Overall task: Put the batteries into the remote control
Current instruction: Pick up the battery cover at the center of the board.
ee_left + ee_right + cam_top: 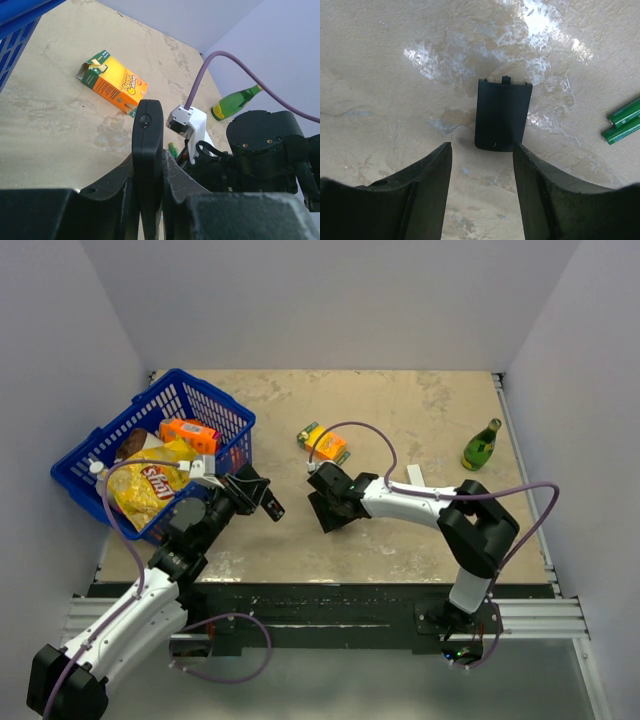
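Remote control [147,131] sits pinched in left claw [148,175], cover [501,114] off; batteries [623,122] lie unloaded on table [395,100], right of spread, empty right claw [482,150].

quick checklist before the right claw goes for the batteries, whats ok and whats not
1. Remote control gripped by the left claw: ok, clamped between its fingers.
2. Right claw free: ok, fingers apart, nothing between them.
3. Cover off the remote: ok, it lies flat on the table just ahead of the right claw.
4. Batteries free to pick: ok, both lie side by side on the table, apart from the cover.
5. Right claw lined up on the batteries: not ok, it is centred on the cover; the batteries sit at the right edge of its view.
6. Battery compartment open and facing the right arm: cannot tell, no view shows it.
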You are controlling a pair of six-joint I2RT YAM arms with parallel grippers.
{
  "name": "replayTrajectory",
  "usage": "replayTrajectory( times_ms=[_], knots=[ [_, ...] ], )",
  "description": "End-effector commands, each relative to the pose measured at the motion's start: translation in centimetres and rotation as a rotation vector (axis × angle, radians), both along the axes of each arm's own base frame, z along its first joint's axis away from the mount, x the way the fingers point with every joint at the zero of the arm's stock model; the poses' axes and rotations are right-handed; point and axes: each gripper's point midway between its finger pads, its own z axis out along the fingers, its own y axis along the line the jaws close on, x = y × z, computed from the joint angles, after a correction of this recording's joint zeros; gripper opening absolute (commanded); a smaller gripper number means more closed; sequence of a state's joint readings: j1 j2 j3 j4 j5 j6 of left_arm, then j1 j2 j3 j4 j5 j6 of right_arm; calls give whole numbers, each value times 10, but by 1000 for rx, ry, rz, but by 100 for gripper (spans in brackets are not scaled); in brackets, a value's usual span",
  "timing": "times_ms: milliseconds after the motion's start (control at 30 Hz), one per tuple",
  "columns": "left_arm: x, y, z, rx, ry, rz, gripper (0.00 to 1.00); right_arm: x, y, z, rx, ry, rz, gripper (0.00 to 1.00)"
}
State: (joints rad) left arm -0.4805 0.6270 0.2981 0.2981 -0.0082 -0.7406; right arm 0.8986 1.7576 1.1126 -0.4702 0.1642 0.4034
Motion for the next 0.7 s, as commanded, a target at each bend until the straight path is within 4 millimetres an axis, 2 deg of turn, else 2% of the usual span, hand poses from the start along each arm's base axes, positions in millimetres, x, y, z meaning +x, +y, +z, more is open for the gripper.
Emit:
replayTrajectory(
  times_ms=[0, 333, 667],
  knots=[
    [1, -1, 18, -33, -62, 1, 0, 12, 6, 9, -18, -26, -28, 55],
    [0, -1, 19, -34, -65, -5, 0, 13, -8, -8, -117, 0, -51, 55],
    [1, -2, 19, -40, -62, -6, 0, 9, -7, -21, -139, 51, -37, 52]
  ],
)
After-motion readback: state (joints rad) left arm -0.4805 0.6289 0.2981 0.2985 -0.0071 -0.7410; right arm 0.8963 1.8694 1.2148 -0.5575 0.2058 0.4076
